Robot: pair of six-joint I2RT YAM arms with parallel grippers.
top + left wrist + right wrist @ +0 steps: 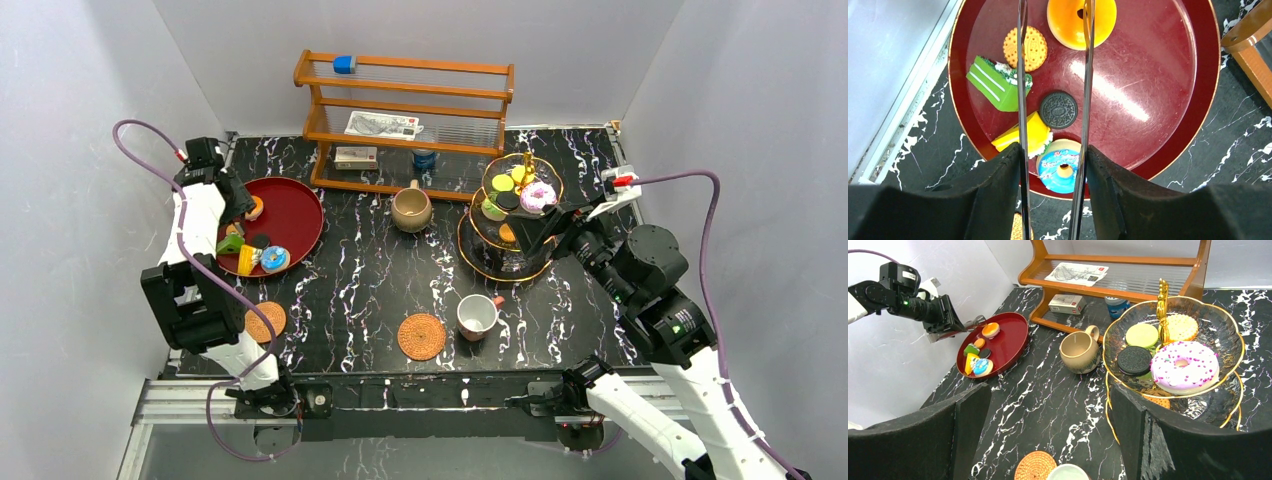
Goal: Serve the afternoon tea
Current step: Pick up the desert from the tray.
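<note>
Six toy treats lie on the round red tray at the left of the black marbled table: an orange doughnut, a round biscuit, a green cake slice, a dark sandwich cookie, a yellow cake slice and a blue-iced doughnut. The left gripper hangs over this tray with its two thin fingers apart and nothing clamped; the dark cookie shows in the gap between them, and one finger crosses in front of the orange doughnut. On the right, the gold-rimmed tiered glass stand carries on its top plate a pink sprinkled doughnut, another dark cookie, a pale green disc and a biscuit; what sits on the lower plate is mostly hidden. The right gripper is just beside the stand, spread wide and empty. The tan mug stands between tray and stand, close in front of the wooden rack. Near the front edge, the white red-handled cup stands on the bare table just beside one woven coaster; the second coaster lies at the front left, near the left arm.
</note>
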